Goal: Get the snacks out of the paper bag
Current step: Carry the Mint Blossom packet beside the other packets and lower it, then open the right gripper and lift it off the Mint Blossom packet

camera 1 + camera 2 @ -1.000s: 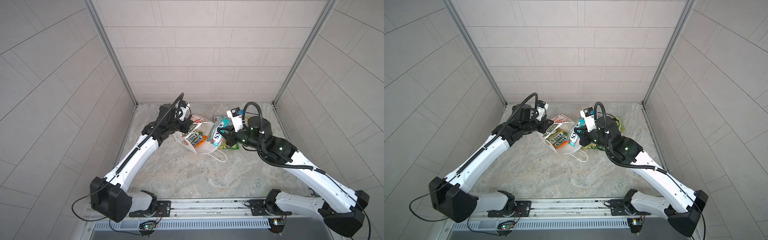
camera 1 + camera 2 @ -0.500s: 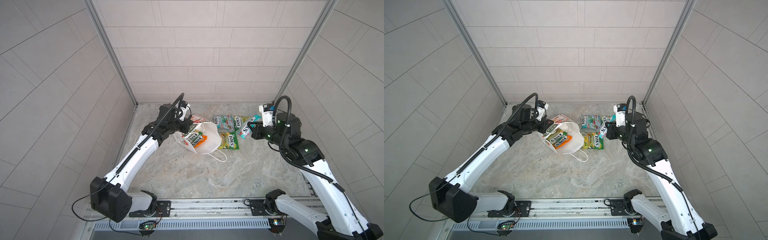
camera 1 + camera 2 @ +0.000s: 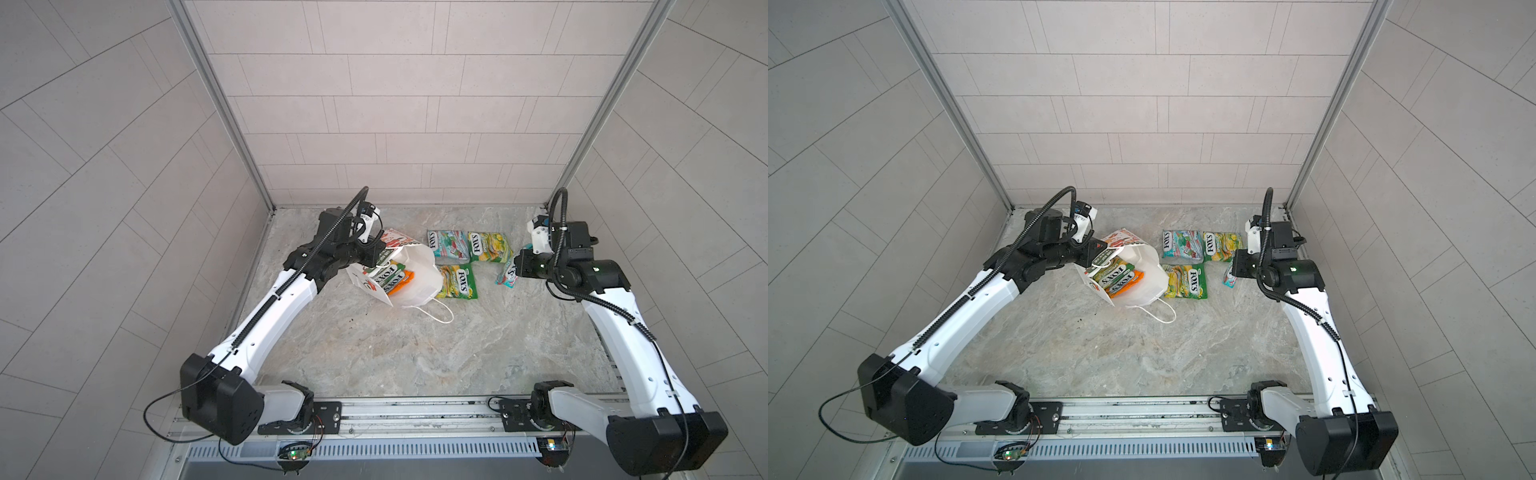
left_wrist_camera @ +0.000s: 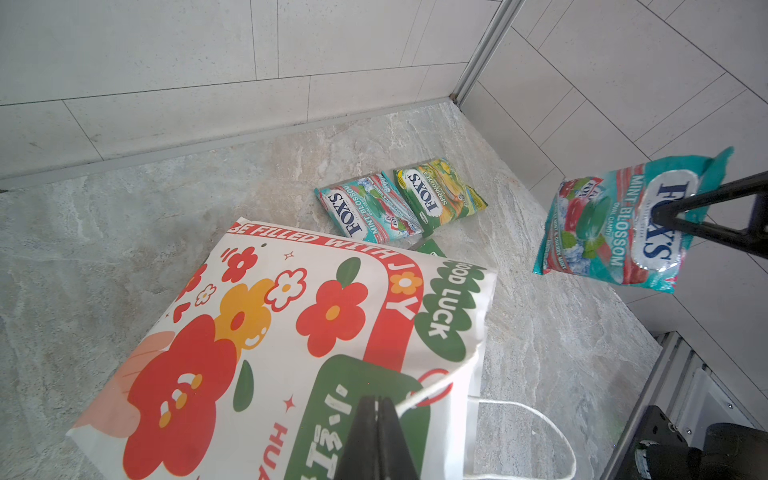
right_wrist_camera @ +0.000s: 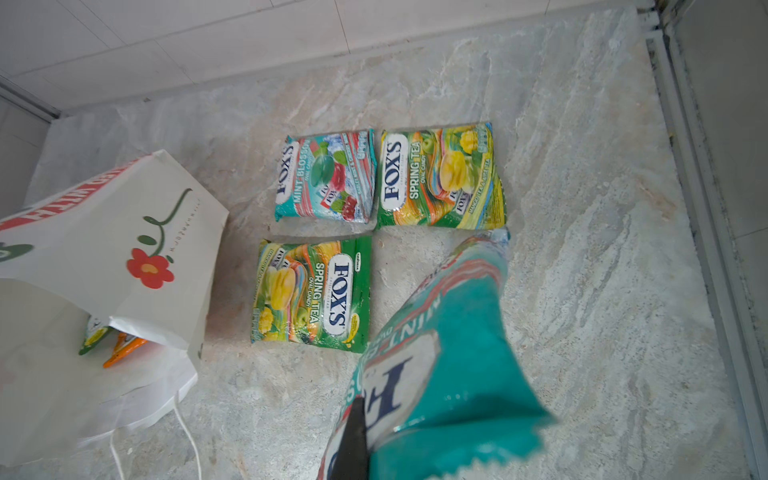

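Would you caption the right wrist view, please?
Right tool holds a teal packet near three laid-out packets and the paper bag.

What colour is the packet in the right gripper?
Teal and red: the Mint Blossom packet, clearest in left wrist view.

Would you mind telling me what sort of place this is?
Probably a robot data-collection booth, not a home: left arm and right arm bolted to a metal rail, pale panel walls joined by aluminium corner posts, and a marble-look tabletop.

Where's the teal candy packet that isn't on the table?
In both top views the teal packet hangs from the right gripper on the right, just right of the nearer green-yellow packet.
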Robot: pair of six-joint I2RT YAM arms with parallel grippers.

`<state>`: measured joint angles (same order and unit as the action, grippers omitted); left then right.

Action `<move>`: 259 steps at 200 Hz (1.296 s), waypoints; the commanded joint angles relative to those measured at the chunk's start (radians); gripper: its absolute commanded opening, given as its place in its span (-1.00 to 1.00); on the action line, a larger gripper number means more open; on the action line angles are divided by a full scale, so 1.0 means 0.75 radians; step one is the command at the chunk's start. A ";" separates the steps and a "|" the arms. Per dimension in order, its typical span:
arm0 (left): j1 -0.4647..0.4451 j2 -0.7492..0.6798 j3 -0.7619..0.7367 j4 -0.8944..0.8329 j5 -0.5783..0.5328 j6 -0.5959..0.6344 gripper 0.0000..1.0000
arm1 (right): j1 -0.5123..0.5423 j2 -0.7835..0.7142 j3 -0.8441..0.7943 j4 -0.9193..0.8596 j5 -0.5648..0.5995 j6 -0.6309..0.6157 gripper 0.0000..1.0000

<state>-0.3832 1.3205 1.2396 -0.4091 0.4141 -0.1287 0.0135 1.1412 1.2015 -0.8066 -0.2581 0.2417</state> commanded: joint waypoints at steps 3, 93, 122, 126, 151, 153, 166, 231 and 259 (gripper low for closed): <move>-0.002 -0.005 0.036 -0.014 -0.024 0.028 -1.00 | -0.017 0.061 -0.018 0.013 0.007 -0.083 -1.00; -0.002 -0.007 0.034 -0.015 -0.034 0.035 -1.00 | -0.067 0.360 0.013 0.082 -0.288 -0.311 -1.00; -0.002 -0.009 0.031 -0.014 -0.038 0.037 -1.00 | -0.071 0.460 0.069 0.010 -0.406 -0.397 -1.00; -0.003 -0.008 0.032 -0.015 -0.037 0.038 -1.00 | -0.073 0.474 0.078 -0.002 -0.416 -0.402 -1.00; -0.002 -0.008 0.031 -0.015 -0.040 0.040 -1.00 | -0.083 0.573 0.134 -0.091 -0.419 -0.469 -1.00; -0.002 -0.008 0.032 -0.015 -0.040 0.039 -1.00 | -0.083 0.582 0.140 -0.100 -0.413 -0.473 -1.00; -0.002 -0.007 0.032 -0.015 -0.041 0.041 -1.00 | -0.088 0.636 0.180 -0.161 -0.363 -0.512 -1.00; -0.002 -0.011 0.031 -0.015 -0.041 0.043 -1.00 | -0.090 0.756 0.236 -0.191 -0.025 -0.578 -0.88; -0.001 -0.012 0.032 -0.015 -0.040 0.043 -1.00 | -0.090 0.755 0.220 -0.115 0.072 -0.608 -0.73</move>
<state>-0.3847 1.3205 1.2396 -0.4095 0.4004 -0.1131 -0.0528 1.6955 1.3739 -0.9199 -0.3119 -0.1616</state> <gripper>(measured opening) 0.061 0.127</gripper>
